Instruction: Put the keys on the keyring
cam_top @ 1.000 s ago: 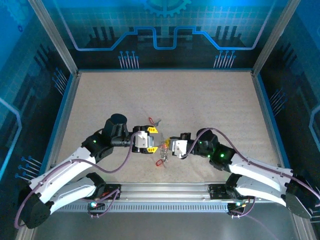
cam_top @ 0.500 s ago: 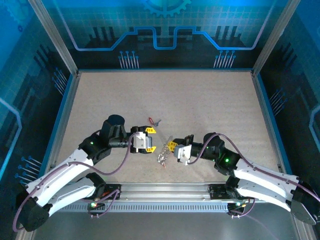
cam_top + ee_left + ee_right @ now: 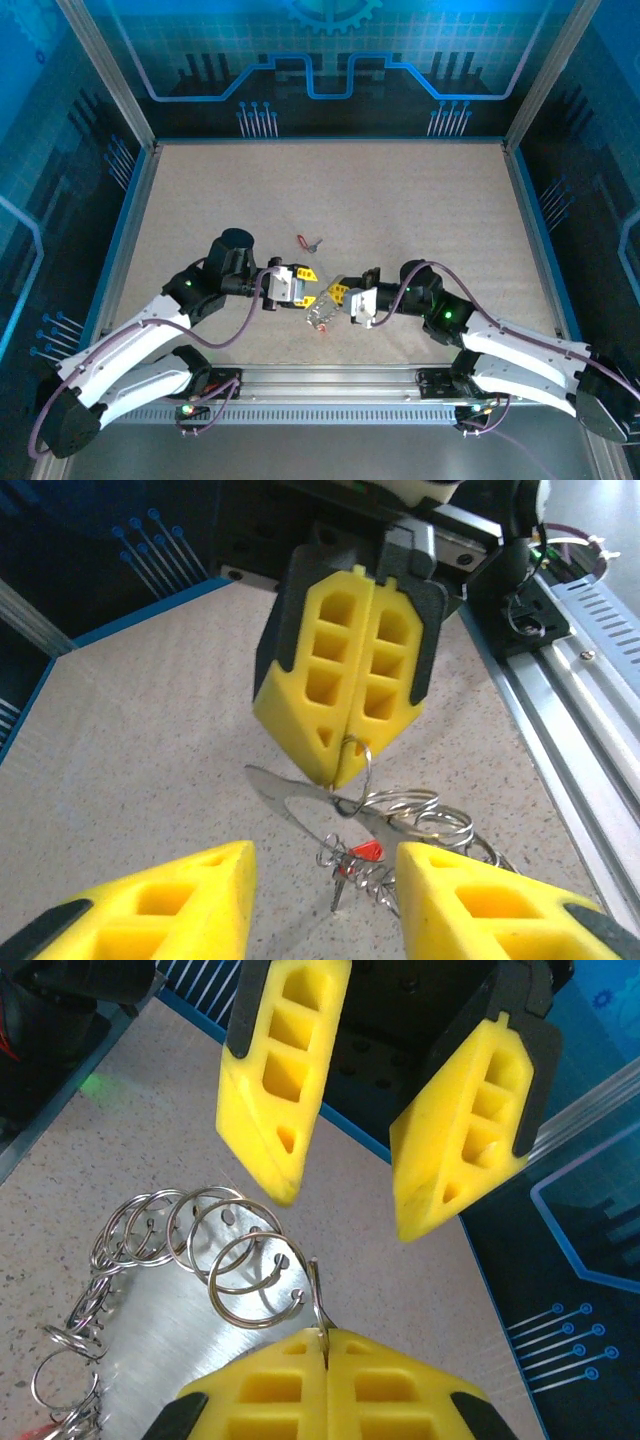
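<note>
The right end effector (image 3: 322, 1345) is closed on the keyring (image 3: 215, 1245); the left end effector (image 3: 348, 1208) is partly open and empty. It likely must fetch a key (image 3: 310, 242) next.

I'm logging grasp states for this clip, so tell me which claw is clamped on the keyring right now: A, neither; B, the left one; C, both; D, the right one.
D: the right claw is shut, its yellow fingers pinching a wire loop of the keyring, while the left claw stands open.
</note>
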